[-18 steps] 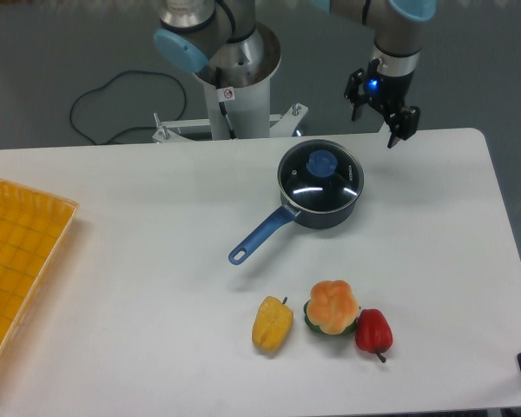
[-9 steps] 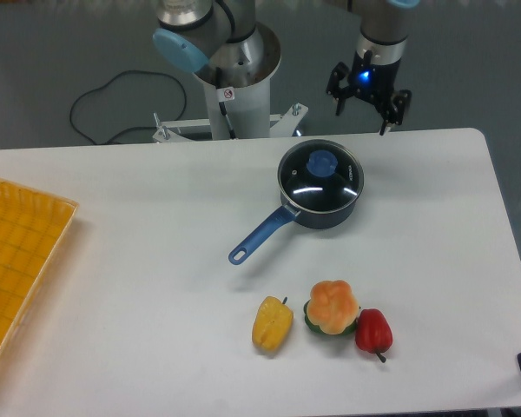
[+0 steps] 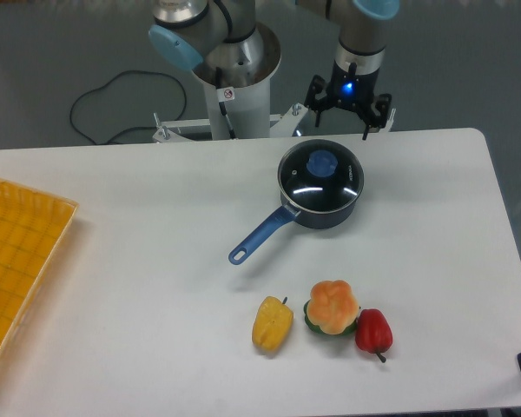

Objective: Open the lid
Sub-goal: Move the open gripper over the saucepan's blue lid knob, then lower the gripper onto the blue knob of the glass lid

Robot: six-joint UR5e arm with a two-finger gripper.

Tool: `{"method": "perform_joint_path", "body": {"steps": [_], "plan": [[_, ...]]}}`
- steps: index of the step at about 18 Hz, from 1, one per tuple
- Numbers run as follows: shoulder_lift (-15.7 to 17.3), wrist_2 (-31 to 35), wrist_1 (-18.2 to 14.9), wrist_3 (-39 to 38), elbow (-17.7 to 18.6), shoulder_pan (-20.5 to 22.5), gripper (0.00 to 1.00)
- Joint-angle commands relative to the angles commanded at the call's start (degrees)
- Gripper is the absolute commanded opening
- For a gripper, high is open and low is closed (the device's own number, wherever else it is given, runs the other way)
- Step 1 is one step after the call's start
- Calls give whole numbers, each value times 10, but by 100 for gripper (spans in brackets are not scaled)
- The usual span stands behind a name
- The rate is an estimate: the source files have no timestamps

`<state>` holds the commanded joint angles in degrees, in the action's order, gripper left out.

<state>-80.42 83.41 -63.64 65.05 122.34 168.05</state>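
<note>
Gripper [image 3: 340, 120] has swung left, now behind the lid [image 3: 320, 175], fingers spread and empty; lid sits closed — approach under way.

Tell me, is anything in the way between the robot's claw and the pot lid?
Nothing visible is. The gripper hangs open above and behind the saucepan, and the space down to the lid and its blue knob looks clear.
</note>
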Motion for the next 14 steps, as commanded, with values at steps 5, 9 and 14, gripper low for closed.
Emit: {"method": "perform_joint_path", "body": {"steps": [5,9,14], "plan": [[-3,3,31,-20,6,-17,100],[-22,21,38,-20,-3,-25,100],[-42,77,39,-24,-17,-78,100]]}}
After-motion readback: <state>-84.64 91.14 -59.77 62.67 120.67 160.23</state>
